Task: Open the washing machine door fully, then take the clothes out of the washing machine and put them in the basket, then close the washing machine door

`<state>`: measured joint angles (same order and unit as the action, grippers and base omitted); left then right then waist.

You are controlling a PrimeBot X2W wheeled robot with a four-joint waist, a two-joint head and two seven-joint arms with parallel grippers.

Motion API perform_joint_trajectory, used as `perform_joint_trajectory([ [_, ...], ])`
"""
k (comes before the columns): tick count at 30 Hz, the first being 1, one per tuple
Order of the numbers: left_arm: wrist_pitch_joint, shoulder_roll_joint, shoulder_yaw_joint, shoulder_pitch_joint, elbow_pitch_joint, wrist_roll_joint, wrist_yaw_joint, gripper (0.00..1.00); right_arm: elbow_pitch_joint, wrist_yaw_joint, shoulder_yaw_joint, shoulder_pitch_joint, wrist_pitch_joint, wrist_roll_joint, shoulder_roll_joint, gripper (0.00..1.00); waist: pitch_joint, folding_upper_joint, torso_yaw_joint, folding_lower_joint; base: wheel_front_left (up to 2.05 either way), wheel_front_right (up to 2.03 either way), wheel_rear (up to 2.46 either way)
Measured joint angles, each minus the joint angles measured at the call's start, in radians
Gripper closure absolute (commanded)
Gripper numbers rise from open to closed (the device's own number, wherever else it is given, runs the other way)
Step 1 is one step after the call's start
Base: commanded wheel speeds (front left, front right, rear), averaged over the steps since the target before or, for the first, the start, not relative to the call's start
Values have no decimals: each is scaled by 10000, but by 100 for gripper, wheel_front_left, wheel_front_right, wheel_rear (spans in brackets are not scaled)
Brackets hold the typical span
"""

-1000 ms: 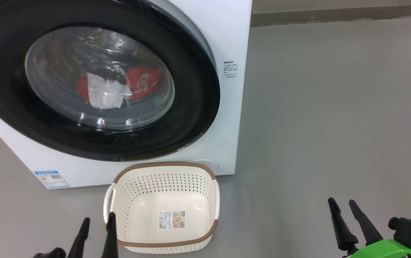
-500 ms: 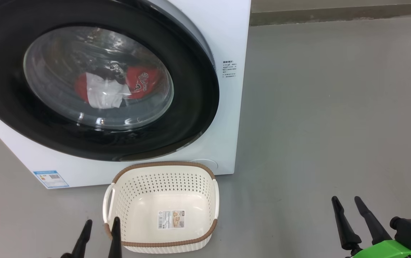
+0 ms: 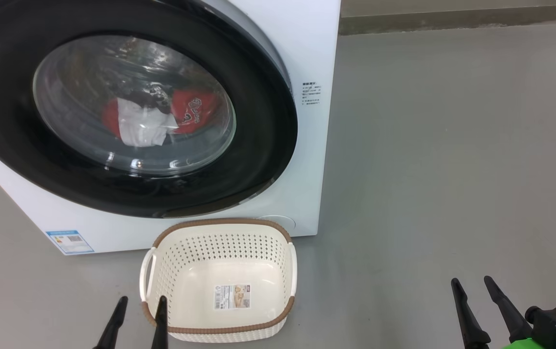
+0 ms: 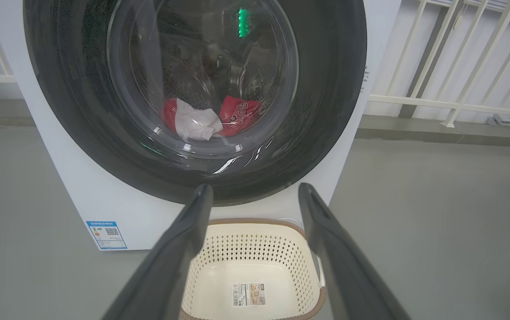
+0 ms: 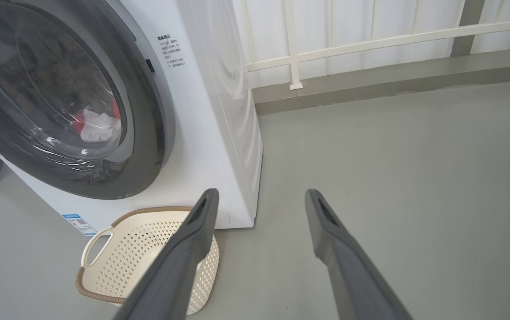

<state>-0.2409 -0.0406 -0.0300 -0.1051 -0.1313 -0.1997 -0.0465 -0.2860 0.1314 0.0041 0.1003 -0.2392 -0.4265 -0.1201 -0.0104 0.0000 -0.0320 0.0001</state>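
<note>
The left end effector, lower left, and the right end effector, lower right, have shifted a little in the head view. Both stand wide and empty, so the opening is not yet begun. The washing machine door, upper left, is slightly ajar over the clothes. The empty basket, bottom centre, may hinder its swing.

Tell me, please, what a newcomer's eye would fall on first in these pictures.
The big black-rimmed door of the white washer dominates the head view's upper left, slightly ajar, with red and white clothes showing through it. In front of it an empty cream basket stands on the grey floor, with the open left end effector and right end effector at the bottom edge.
</note>
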Motion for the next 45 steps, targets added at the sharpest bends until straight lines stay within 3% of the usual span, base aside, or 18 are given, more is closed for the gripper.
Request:
perform_joint_trajectory([
  [16,-86,-12,8,-23,-33,257,-161,0,15,0,75,-14,-92,59,31,0,-54,0,-8,0,0,0,0],
  [17,-86,-12,0,-23,-44,255,-161,0,25,0,151,-16,-92,-35,29,58,-52,0,-19,0,0,0,0],
  [18,-86,-12,-4,-23,-50,253,-161,0,50,0,226,-19,-92,-174,38,93,-53,0,-29,-1,0,0,0],
  [19,-86,-13,-10,-23,-50,245,-161,0,98,0,282,-34,-92,-332,67,100,-53,0,-39,0,0,0,0],
  [25,-86,-15,-155,-23,-90,236,-161,0,194,0,821,-837,-107,-1607,123,100,-67,0,-130,0,0,0,0],
  [35,-86,-23,-642,43,-104,136,-174,0,140,0,1776,-3466,-136,-3384,-159,100,-537,0,-427,0,0,0,0],
  [45,-86,-21,-1057,998,-130,-79,-259,0,-368,0,3369,-6191,-128,-5944,-1252,100,-1554,0,-868,-1,0,0,0],
])
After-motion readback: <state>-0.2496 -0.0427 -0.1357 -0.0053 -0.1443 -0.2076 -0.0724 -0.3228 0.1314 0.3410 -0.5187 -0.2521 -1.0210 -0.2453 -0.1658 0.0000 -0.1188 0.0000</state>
